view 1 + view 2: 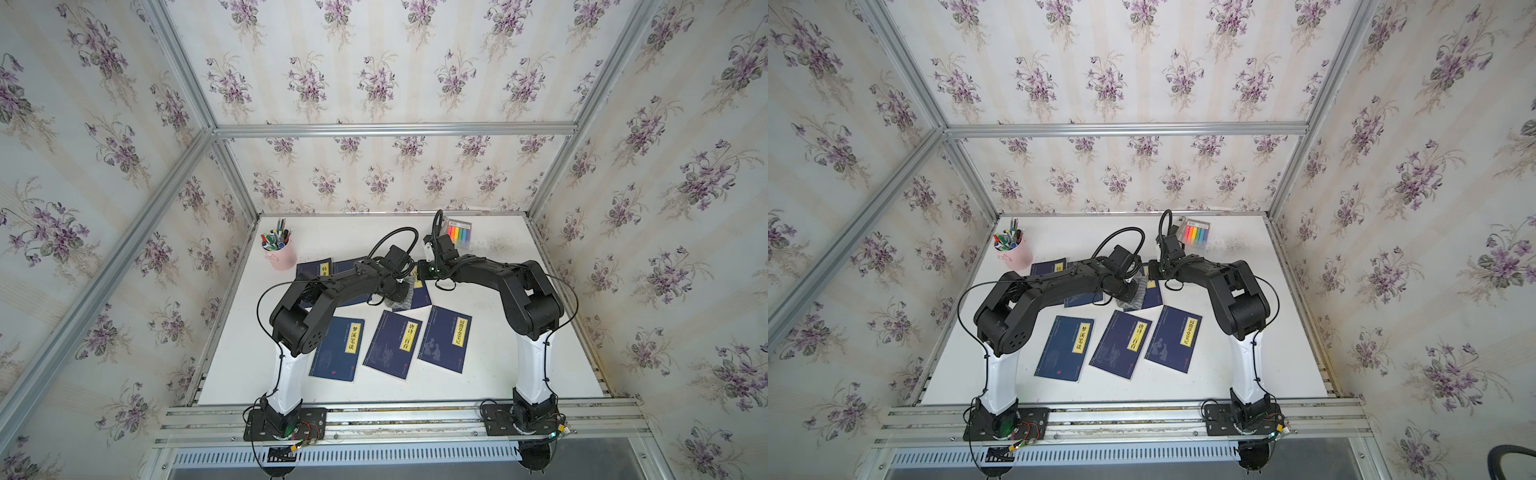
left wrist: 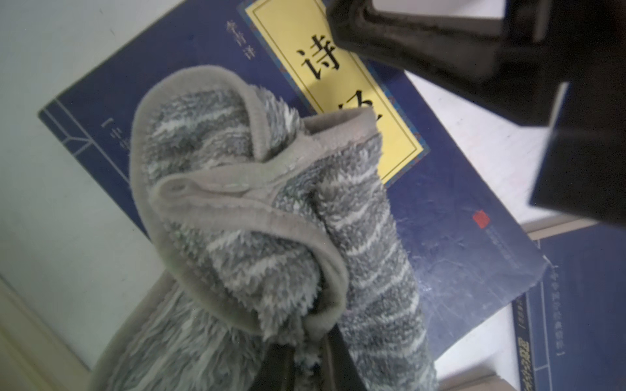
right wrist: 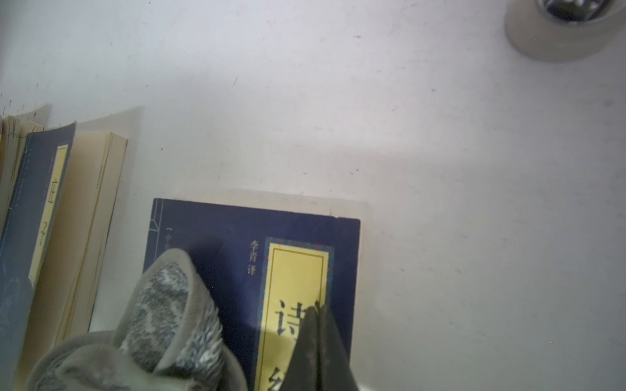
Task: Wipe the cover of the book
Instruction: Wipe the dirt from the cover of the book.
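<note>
Here's the book (image 2: 457, 220) (image 1: 422, 300), dark blue, flat and face up on the white tabletop (image 1: 498, 332), directly beneath both hands. In both top views its long axis runs from the arm bases' side toward the back wall, skewed a touch. The yellow title label (image 3: 294, 277) runs along that axis, with the cover's top edge out ahead of the right hand's fingertips.

Left hand (image 2: 305, 359) now: narrow, fingers nipped onto a bunched fold of the grey striped cloth (image 2: 244, 203). The rest of the cloth spills out in front of it, heaped on the cover and lapping over the book's spine-side edge onto the tabletop.

Right hand (image 3: 317, 316): fingers pressed together, nothing between them, tips planted on the yellow label just beside the cloth. Another blue book (image 3: 44, 210) lies beyond the cloth from the right hand, close by but not touching the first.
</note>
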`<state>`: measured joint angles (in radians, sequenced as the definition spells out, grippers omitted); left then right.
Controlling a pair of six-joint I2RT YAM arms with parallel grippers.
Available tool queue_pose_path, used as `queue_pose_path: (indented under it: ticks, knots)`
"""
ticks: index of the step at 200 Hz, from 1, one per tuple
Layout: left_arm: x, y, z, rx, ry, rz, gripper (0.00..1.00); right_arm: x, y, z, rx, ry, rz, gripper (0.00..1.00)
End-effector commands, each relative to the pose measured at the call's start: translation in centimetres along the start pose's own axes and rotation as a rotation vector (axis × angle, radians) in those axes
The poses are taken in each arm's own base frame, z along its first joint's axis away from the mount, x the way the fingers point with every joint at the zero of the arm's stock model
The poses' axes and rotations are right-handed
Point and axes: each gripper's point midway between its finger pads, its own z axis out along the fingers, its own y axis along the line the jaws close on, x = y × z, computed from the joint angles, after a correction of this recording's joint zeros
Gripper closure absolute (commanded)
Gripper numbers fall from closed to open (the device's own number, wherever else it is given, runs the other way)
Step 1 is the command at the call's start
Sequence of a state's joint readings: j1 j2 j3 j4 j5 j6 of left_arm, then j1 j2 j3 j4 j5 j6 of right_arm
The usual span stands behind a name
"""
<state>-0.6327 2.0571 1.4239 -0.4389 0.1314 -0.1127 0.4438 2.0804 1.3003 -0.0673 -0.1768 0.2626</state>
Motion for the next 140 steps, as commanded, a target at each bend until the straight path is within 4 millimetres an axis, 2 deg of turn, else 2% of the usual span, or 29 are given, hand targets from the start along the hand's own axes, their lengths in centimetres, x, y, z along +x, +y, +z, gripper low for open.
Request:
queue_pose_path:
  ticks: [1,27,43,80,107,140]
  knots:
    - [2.5,0.2,0.5,-0.008,0.125,-0.016,0.82,3.5,-1.3,0.4,0.053,0.125,0.019,1.0]
    - [1.6,1.0,1.1,-0.025,0.135,-0.028,0.82,3.6,-1.4,0.4,0.053,0.126,0.019,1.0]
    - [1.8,1.2,1.4,-0.016,0.148,-0.044,0.89,3.5,-1.5,0.2,0.056,0.124,0.019,1.0]
    - [4.1,0.8,1.1,0.02,0.159,-0.055,1.0,3.3,-1.8,0.0,0.055,0.116,0.027,1.0]
    - [5.9,0.1,0.2,0.055,0.157,-0.062,1.0,3.4,-1.7,0.2,0.051,0.118,0.029,1.0]
    - [6.3,-1.1,-0.9,0.077,0.145,-0.039,1.0,3.4,-1.8,0.2,0.051,0.119,0.03,1.0]
